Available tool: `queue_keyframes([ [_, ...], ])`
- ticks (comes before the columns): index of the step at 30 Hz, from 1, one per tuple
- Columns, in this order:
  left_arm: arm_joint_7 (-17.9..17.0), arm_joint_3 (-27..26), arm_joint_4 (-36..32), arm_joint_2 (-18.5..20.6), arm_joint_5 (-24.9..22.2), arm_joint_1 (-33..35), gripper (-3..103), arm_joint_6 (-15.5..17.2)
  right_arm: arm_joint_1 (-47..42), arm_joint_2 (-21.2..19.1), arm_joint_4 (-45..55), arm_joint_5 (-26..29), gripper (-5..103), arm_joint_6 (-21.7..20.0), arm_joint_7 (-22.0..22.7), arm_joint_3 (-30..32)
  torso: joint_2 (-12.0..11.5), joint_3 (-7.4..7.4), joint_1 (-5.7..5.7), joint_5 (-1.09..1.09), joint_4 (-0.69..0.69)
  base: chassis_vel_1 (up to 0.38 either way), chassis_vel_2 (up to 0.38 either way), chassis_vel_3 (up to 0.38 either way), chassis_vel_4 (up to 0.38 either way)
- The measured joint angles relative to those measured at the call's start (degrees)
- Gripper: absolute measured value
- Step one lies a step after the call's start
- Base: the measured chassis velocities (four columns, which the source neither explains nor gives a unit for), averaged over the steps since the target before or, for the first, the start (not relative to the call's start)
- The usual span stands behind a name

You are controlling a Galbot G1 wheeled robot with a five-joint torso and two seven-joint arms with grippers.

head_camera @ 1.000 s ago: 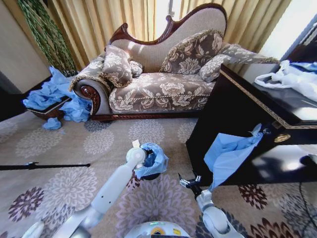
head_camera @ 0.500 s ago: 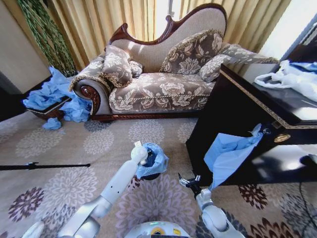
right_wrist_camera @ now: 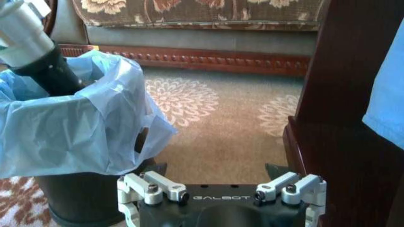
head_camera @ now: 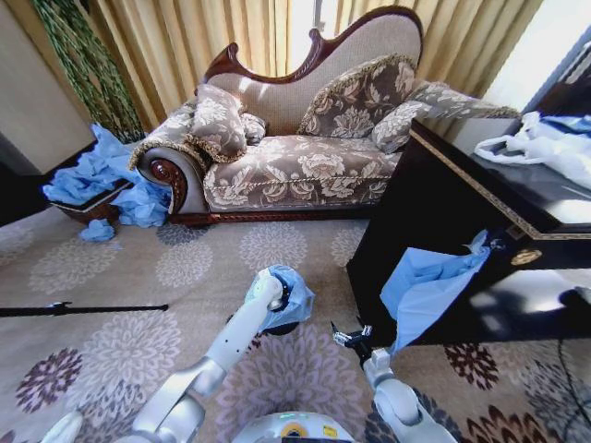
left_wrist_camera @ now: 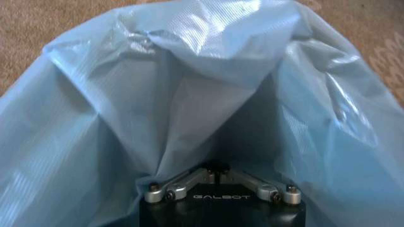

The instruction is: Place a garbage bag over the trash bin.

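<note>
The light-blue garbage bag [head_camera: 297, 297] is draped over the rim of the small black trash bin [head_camera: 280, 329] on the carpet just ahead of me. My left arm [head_camera: 242, 334] reaches down into the bag's mouth. In the left wrist view my left gripper [left_wrist_camera: 218, 168] has its links folded together, shut on a fold of the garbage bag [left_wrist_camera: 189, 94] that hangs around it. My right gripper [head_camera: 351, 338] hovers low to the right of the bin, open and holding nothing. From the right wrist, the garbage bag [right_wrist_camera: 75, 127] lines the trash bin [right_wrist_camera: 82, 201] beside the open right gripper [right_wrist_camera: 216, 172].
A dark wooden cabinet [head_camera: 434, 212] stands close on the right, with another blue bag [head_camera: 420, 288] hanging from it and a white plastic bag [head_camera: 540, 148] on top. A patterned sofa [head_camera: 295, 161] is behind, a heap of blue bags [head_camera: 92, 175] far left, a black rod [head_camera: 83, 309] on the carpet.
My left arm has pushed further down into the bag's mouth. The right gripper has stayed where it was.
</note>
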Motion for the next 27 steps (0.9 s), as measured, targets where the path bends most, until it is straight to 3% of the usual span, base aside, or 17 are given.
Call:
queue_keyframes([
  [12,5.95,-0.22,8.23,-2.57,5.65,-3.78,0,-2.55,-0.12,0.24,-0.21,-0.12,100,0.02,-0.02,-0.22,0.00,0.00,0.00,0.00,-0.01,0.000,0.000,0.000,0.000],
  [14,8.98,-0.19,10.56,-3.02,10.17,-4.36,0,-4.24,-0.05,0.34,-0.15,-0.16,100,0.02,-0.02,-0.49,0.00,0.00,0.00,0.00,0.00,0.000,0.000,0.000,0.000],
  [17,11.02,-0.22,11.43,-3.11,12.77,-4.47,0,-5.01,-0.12,0.45,-0.06,-0.23,100,0.02,-0.02,-0.58,0.00,0.00,0.00,-0.01,0.00,0.000,0.000,0.000,0.000],
  [27,11.84,-0.63,13.75,-3.21,13.25,-4.36,0,-5.21,-0.41,0.40,0.38,-0.36,100,0.09,-0.01,-0.46,0.00,0.00,0.00,0.00,0.00,0.000,0.000,0.000,0.000],
])
